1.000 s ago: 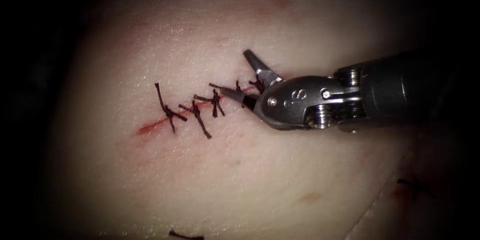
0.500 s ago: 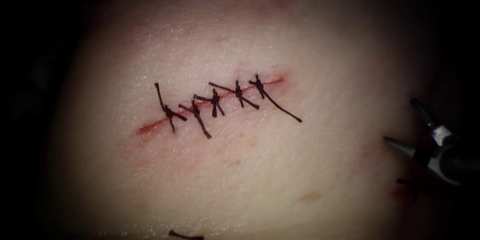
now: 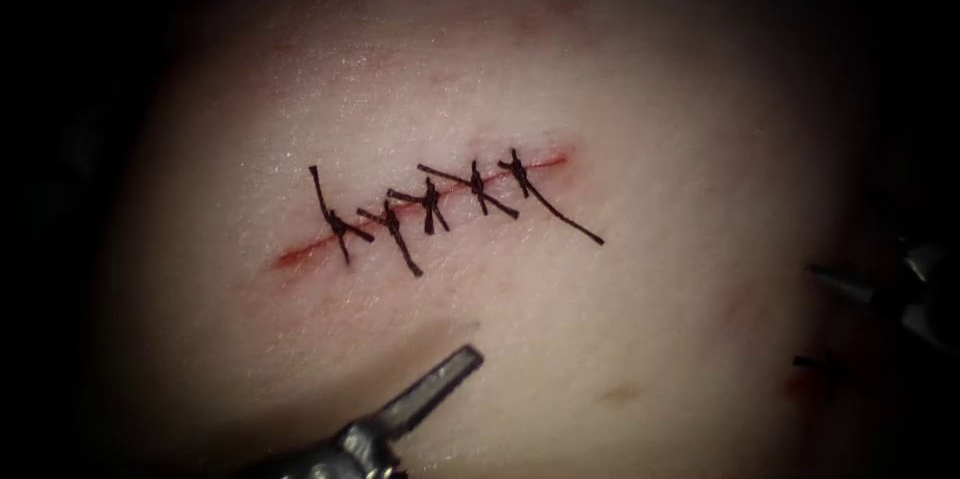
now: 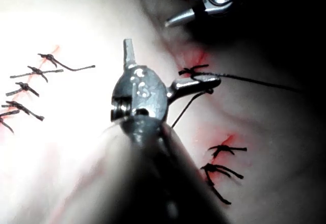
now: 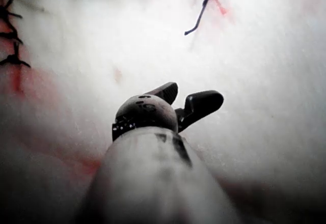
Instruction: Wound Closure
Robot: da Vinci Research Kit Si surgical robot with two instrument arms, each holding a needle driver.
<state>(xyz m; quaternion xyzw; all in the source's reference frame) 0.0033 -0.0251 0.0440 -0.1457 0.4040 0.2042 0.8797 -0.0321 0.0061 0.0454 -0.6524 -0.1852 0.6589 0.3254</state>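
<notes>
pale pinkish tissue (image 3: 560,339); thin red cut (image 3: 300,254) crossed by dark, near-black thread knots (image 3: 430,201); faint red fluid (image 3: 745,304) smears; grey metal left tool (image 3: 440,379).

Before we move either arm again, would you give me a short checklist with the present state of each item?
1. Left tool open and holding nothing: ok.
2. Right tool open and holding nothing: ok.
3. Five knotted stitches sitting across the cut: ok.
4. Cut stitched along its whole length: not ok; its left end lies bare and red past the last stitch.
5. Needle located: cannot tell.
6. Loose thread clear of the left tool's nearer jaw: cannot tell; it runs right beside it.
</notes>
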